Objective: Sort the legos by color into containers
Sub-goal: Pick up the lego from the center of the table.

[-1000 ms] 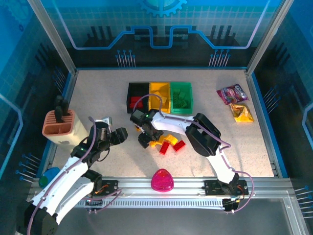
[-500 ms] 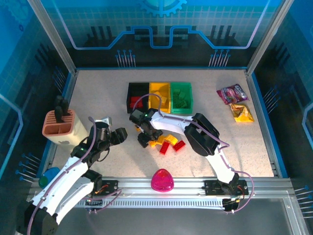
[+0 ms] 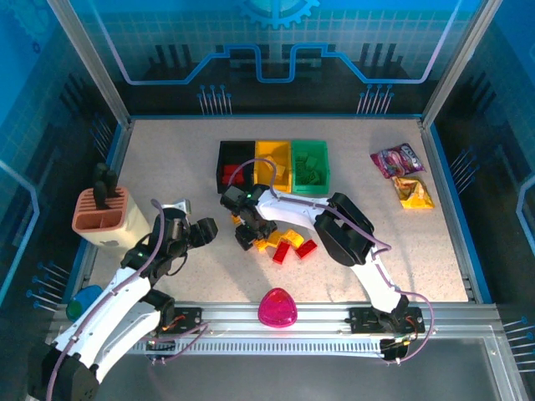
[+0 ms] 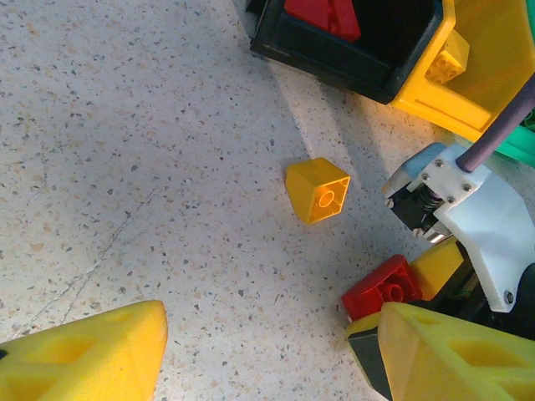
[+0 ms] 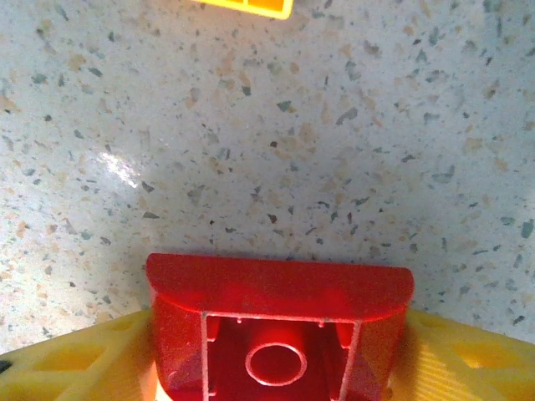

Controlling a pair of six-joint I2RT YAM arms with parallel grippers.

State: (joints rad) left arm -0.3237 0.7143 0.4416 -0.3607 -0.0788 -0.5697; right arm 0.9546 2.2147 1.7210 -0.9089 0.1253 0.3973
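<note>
Red lego (image 5: 280,288) pinched in right tool (image 5: 280,359) above speckled worktop (image 5: 251,125); left tool (image 4: 267,355) spread, empty, near yellow lego (image 4: 318,190).

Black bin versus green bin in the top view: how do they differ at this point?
The black bin holds red bricks; the green bin holds green bricks. The black bin sits at the left end of the row, the green bin at the right end, with the yellow bin between them. Both are open-topped, rectangular and equal in size.
</note>
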